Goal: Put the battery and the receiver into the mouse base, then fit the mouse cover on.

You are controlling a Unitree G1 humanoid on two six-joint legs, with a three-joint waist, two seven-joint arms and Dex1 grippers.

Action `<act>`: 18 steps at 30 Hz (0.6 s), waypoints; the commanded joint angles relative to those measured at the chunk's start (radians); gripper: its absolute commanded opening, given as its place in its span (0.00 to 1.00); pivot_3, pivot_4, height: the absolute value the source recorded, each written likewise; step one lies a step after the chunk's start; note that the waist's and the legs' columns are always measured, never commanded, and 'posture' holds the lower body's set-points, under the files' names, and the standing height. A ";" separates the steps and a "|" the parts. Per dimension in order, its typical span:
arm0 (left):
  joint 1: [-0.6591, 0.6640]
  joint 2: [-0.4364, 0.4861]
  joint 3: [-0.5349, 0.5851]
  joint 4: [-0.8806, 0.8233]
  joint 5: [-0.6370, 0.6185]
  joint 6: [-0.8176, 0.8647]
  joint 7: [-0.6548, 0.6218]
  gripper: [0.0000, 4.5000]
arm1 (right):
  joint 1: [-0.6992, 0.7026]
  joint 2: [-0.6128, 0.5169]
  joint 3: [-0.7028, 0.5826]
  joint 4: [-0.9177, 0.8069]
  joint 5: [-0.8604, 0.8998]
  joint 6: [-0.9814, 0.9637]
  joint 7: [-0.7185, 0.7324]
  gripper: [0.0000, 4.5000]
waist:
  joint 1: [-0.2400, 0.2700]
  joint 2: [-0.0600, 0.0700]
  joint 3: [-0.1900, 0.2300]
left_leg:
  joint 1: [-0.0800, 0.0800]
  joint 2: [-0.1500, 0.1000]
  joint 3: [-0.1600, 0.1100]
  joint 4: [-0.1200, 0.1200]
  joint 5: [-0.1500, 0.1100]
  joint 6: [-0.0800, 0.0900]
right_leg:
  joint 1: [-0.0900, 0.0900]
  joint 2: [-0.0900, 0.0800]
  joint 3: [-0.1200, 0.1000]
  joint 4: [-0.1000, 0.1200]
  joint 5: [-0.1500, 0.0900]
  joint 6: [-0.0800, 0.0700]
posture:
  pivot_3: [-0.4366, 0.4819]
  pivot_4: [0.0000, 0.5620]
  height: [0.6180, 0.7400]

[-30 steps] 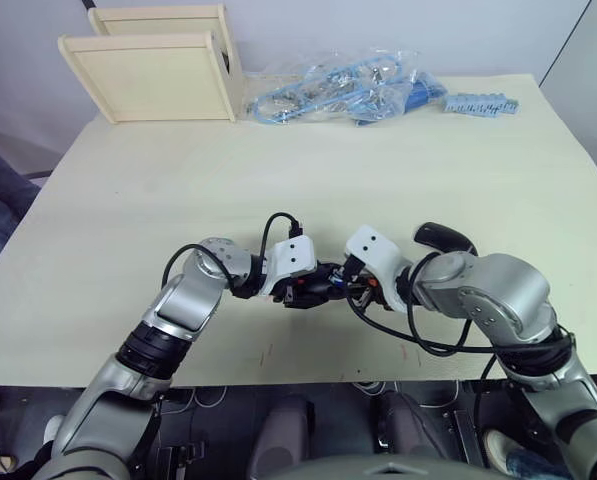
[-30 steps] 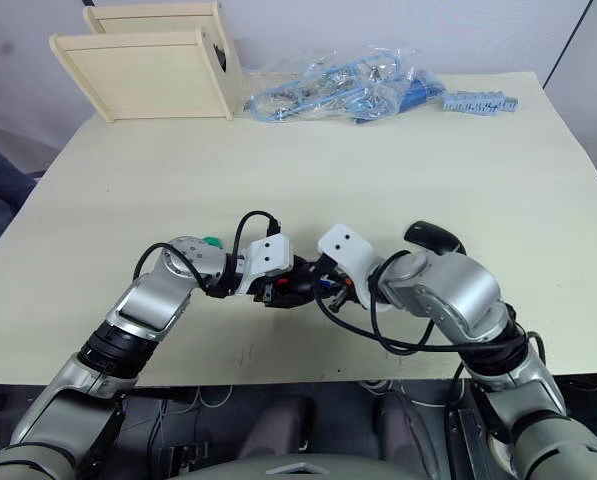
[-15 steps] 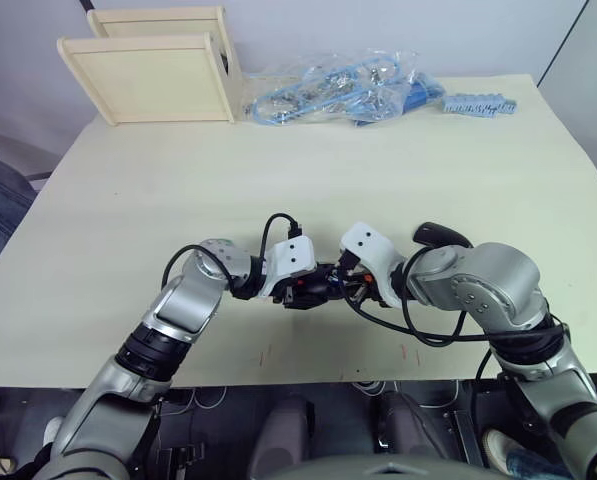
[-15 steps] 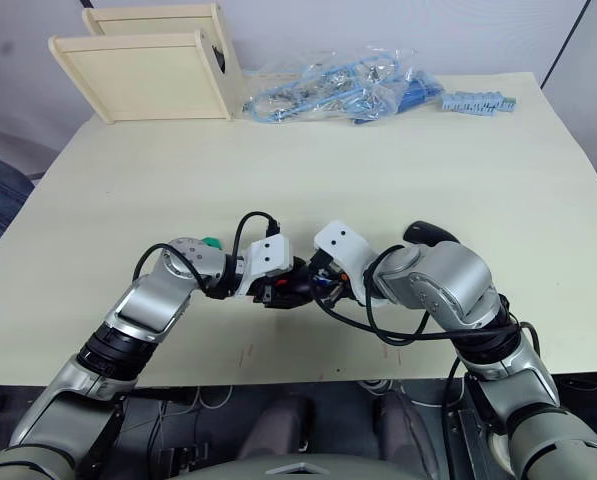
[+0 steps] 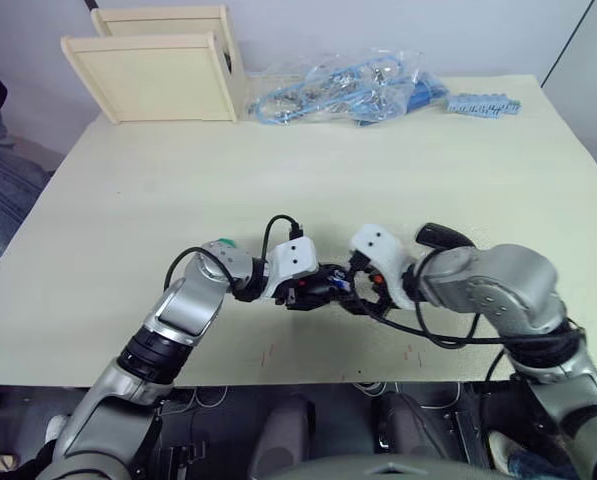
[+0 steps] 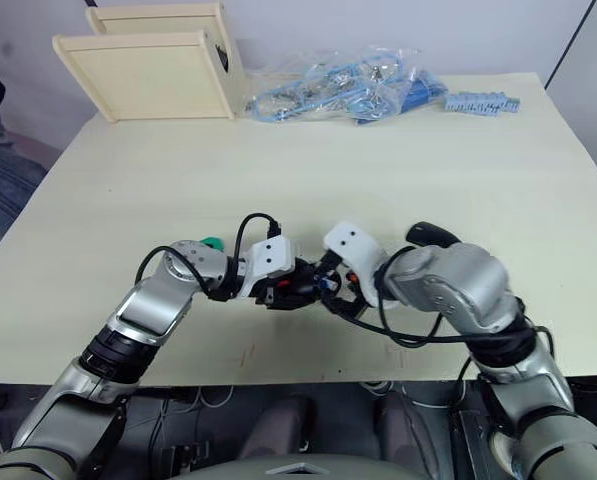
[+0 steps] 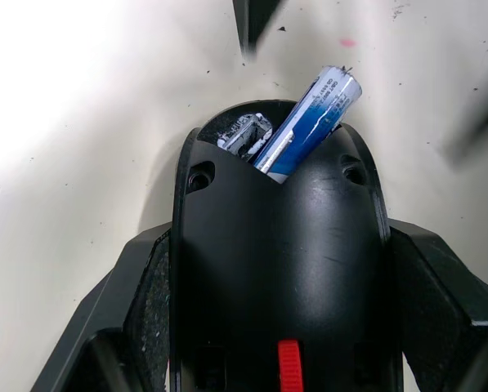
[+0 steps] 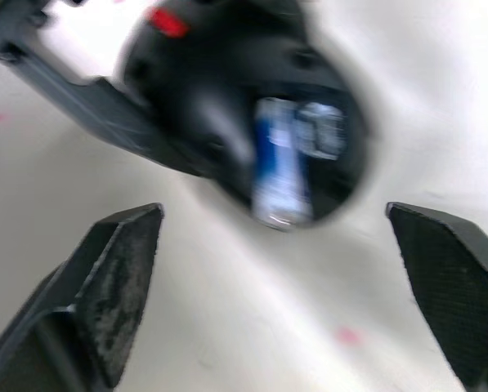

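Between the left jaws, mouse base (image 7: 280,269) holds tilted, protruding battery (image 7: 309,121).

Looks like a lab or test room, not a home: one plain pale table (image 5: 398,170) pushed up to a bare grey-white wall (image 5: 308,25). At the far edge there's a light wooden rack (image 5: 158,65), a clear plastic bag of blue cables (image 5: 343,90) and a small blue toothed part (image 5: 483,103), probably a connector strip but too small to be sure. A seated person's knee in jeans (image 5: 3,195) pokes in beside the table.
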 commanded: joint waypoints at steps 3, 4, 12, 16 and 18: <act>0.022 -0.009 -0.052 0.002 0.006 0.005 -0.010 0.66 | 0.127 -0.082 -0.041 -0.211 -0.023 -0.192 0.056 0.97 | -0.001 0.000 0.000 | 0.000 0.000 0.000 0.000 0.000 0.000 | -0.001 0.000 0.000 0.001 0.000 0.000 | 0.48 0.27 1.00; 0.021 -0.009 -0.052 0.003 0.006 0.005 -0.011 0.66 | 0.179 -0.087 -0.051 -0.236 -0.049 -0.290 0.069 0.97 | 0.001 0.000 0.000 | 0.000 0.000 0.000 0.000 0.000 0.000 | 0.000 0.000 0.000 0.001 0.000 0.000 | 0.48 0.27 1.00; 0.012 -0.006 -0.050 0.017 0.006 -0.002 -0.018 0.66 | 0.488 -0.029 -0.123 -0.167 -0.134 -0.857 0.261 0.97 | -0.002 0.000 0.000 | 0.001 0.000 0.002 0.000 0.000 0.001 | 0.001 0.000 0.000 0.001 0.000 0.001 | 0.48 0.27 1.00; 0.015 -0.001 -0.048 0.012 0.004 0.000 -0.019 0.66 | 0.546 0.017 -0.078 -0.078 -0.195 -1.017 0.294 0.97 | -0.002 0.000 0.000 | 0.002 0.000 0.002 0.000 0.000 0.000 | 0.001 0.000 0.000 0.001 0.000 0.001 | 0.48 0.27 1.00; 0.018 0.001 -0.047 0.008 0.004 0.001 -0.019 0.66 | 0.567 0.050 -0.070 -0.019 -0.213 -1.086 0.307 0.86 | -0.002 0.000 0.000 | 0.002 0.000 0.002 0.000 0.000 0.000 | 0.002 0.000 0.000 0.001 0.000 0.001 | 0.48 0.27 1.00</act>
